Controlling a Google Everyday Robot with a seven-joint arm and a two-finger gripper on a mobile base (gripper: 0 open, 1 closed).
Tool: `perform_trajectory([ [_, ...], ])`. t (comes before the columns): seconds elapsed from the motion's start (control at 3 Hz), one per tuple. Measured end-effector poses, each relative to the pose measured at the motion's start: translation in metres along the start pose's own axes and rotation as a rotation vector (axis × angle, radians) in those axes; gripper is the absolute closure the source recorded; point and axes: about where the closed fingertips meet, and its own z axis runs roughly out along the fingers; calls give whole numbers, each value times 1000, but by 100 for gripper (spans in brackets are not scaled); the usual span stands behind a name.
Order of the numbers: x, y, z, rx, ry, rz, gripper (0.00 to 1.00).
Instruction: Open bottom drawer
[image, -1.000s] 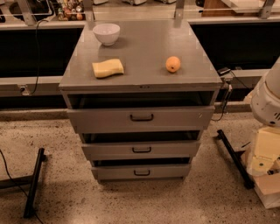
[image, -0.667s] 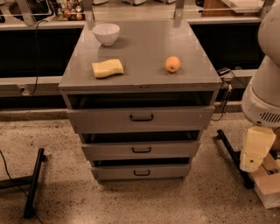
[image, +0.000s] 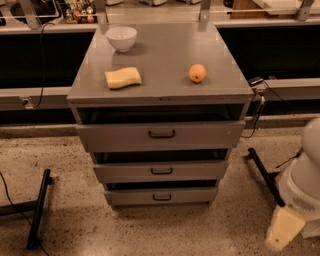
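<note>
The bottom drawer (image: 161, 196) is the narrowest grey front of three, low on the grey cabinet, with a small dark bar handle (image: 161, 197). Its front sits pushed in, with a dark gap above it. The mid drawer (image: 161, 171) and the wide top drawer (image: 161, 134) are above it. My gripper (image: 282, 229) is a cream-coloured piece under the white arm (image: 305, 175) at the lower right. It hangs near the floor, well to the right of the bottom drawer and apart from it.
A white bowl (image: 121, 38), a yellow sponge (image: 123, 78) and an orange (image: 197, 73) lie on the cabinet top (image: 165, 55). A black stand leg (image: 39, 207) lies on the floor at left, a black bar (image: 265, 175) at right. A cable hangs at the cabinet's right side.
My arm has swung at the right edge, and the gripper has dropped lower and slightly left, towards the floor. The drawers and the things on top have not moved.
</note>
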Motion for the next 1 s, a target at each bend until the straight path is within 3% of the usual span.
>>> perform_trajectory([
  [0.33, 22, 6, 16, 22, -29, 57, 0],
  [0.67, -5, 3, 26, -29, -123, 10, 0],
  [1.0, -61, 26, 50, -145, -336, -93, 0],
])
